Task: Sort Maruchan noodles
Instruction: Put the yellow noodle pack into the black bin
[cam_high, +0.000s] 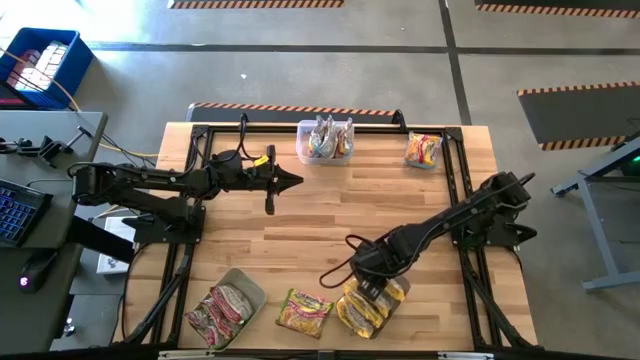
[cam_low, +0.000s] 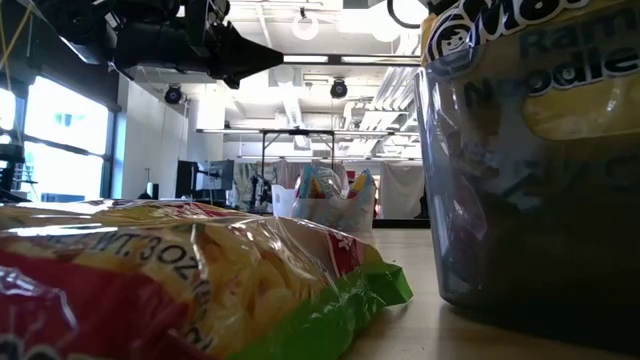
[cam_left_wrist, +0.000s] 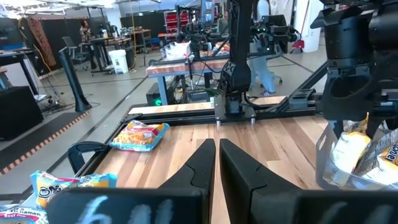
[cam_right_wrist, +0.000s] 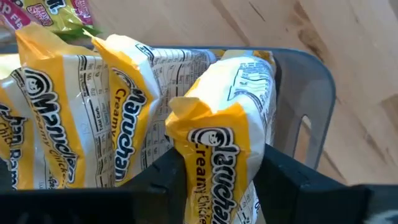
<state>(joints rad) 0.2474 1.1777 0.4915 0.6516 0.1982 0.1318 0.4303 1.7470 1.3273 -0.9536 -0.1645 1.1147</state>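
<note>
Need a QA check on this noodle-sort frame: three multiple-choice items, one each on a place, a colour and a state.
1. Where is the right gripper?
A. over the near tub
B. over the far tub
C. off the table

2. What colour is the packet between its fingers?
A. pink
B. yellow
C. blue

3. How are the left gripper fingers?
A. wide open
B. shut, empty
C. shut on a packet

Answers: 1 A, its wrist view looks into that tub. 2 B, yellow Creamy Chicken wrapper. 3 B, fingers together with nothing between.
</note>
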